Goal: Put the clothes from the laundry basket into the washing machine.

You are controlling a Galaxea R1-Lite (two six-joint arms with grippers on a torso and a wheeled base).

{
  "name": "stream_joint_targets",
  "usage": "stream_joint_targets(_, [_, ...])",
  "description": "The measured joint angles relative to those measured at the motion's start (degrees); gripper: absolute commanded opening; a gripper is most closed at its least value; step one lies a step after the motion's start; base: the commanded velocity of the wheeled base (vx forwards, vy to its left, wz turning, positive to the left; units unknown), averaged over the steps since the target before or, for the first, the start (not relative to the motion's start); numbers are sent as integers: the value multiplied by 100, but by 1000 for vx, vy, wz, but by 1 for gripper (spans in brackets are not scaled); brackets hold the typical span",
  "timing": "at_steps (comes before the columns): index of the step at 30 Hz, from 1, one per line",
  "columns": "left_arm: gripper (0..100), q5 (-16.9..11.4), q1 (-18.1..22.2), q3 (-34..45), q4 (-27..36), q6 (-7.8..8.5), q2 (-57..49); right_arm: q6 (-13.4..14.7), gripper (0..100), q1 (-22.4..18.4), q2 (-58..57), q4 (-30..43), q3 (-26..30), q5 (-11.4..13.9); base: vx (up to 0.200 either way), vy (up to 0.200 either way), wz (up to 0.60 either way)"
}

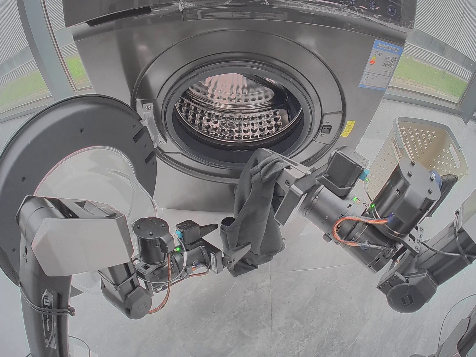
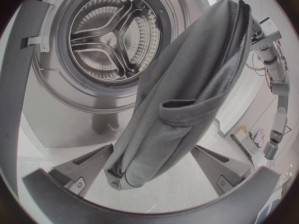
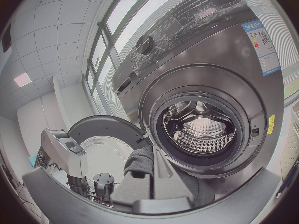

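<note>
Evidently nothing is in the drum (image 1: 238, 117) yet: the right end effector (image 1: 276, 163) clenches a grey garment (image 1: 255, 209) before the opening, the left end effector (image 1: 232, 241) gaping around its hem.

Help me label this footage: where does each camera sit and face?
Head: on the head, looking down at the washing machine; left gripper and right gripper show.
Left wrist: faces the drum past the grey garment; left gripper open around it.
Right wrist: faces the drum; right gripper shut on the garment.
Shared: all three show drum and garment.
</note>
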Motion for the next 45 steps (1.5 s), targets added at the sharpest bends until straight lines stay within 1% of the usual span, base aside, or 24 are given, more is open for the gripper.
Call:
stream_joint_targets(4, [100,-4,-30,-171,2,-5,99,4,0,2,2,-2,2,2,0,0,0])
stream_joint_targets(5, [0,-1,-37,-218,5,-2,132,1,0,2,2,-6,5,0,0,0,0])
stream_joint_targets(14, [0,27,-66,-386,-6,13,238,6,0,2,-2,-9,35,0,0,0,0])
stream_joint_targets(20, [0,68,-72,-216,-6,11,-5,6,0,-76,-20,-30,121,0,0,0,0])
stream_joint_targets(25, [0,152,-44,96,-6,13,-521,9,0,-233,-30,-39,243,2,0,0,0])
stream_joint_targets(31, [0,306,77,678,-2,2,-1434,44,0,-494,-44,-172,574,33,0,0,0])
stream_joint_targets(37, [0,347,319,1253,2,-29,-2443,110,0,-699,-72,-424,1207,84,0,0,0])
stream_joint_targets(41, [0,352,430,1456,2,-44,-2972,134,0,-869,-88,-482,1613,115,0,0,0])
stream_joint_targets(45, [0,363,474,1504,5,-51,-3228,151,0,-1037,-88,-510,1615,117,0,0,0])
